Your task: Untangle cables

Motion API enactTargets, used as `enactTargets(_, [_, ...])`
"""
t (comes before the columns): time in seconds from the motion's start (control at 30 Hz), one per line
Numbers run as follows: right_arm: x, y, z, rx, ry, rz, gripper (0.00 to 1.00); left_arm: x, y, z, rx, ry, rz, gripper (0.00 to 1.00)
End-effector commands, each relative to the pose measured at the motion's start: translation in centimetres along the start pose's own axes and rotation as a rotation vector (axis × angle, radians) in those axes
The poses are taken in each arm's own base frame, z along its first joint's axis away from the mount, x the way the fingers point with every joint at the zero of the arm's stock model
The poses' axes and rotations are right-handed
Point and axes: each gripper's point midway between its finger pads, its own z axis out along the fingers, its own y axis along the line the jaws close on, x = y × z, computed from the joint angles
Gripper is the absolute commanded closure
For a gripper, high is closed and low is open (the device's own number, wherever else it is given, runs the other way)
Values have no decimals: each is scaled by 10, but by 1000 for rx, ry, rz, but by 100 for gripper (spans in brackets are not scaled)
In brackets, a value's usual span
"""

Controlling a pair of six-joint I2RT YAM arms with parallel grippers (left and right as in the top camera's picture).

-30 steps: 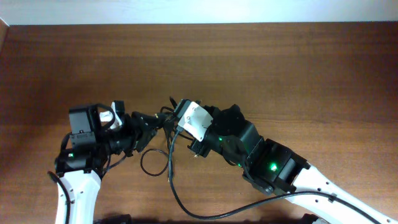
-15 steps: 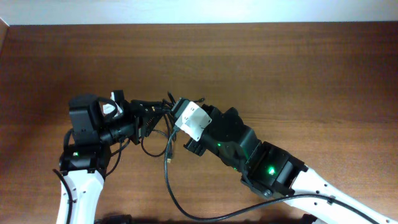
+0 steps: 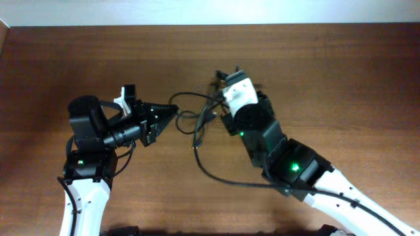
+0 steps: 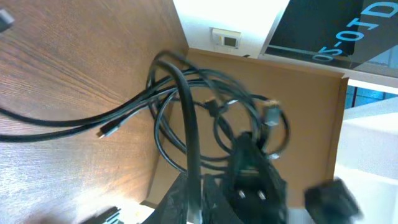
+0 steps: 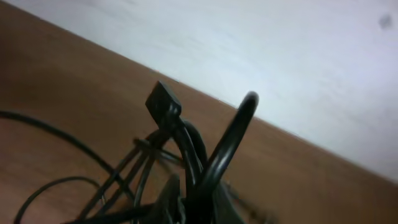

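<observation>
The cables are thin black cords, stretched between my two grippers above the brown table. My left gripper is shut on one strand at the bundle's left end; the left wrist view shows the loops and a small plug end ahead of its jaws. My right gripper is shut on the bundle's right side; in the right wrist view cords rise out of its jaws, with a black plug on top. One cord trails down toward the front.
The wooden table runs to a white wall at the back. A brown board stands along the left edge. My right arm's white and black body lies across the front right.
My right gripper has swung up and to the right with its part of the bundle. The left gripper has closed on its strand, so the cables now stretch out between them.
</observation>
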Motion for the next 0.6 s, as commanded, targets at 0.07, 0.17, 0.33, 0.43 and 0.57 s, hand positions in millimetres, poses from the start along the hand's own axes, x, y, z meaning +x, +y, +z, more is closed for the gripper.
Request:
enactTargets(0.07, [14,-46,4,126,74,73,96,-9,-6,-15,34,-9,2,90])
enactTargets(0.17, [14,-24,7,-23,77,112,96,-15,-7,-27,55,-19,34,71])
enactTargets(0.33, [-18,62,-18,-481,-52,33,95,-15,3,-26,20,-31,-9,56])
enactTargets(0.43, [-41,108,-49,-595,-173,-34,94,-8,34,-12,-111,-60,-83,54])
enactTargets(0.57, [-46,129,-65,-653,-202,-45,95,-7,37,-7,-133,-68,-72,80])
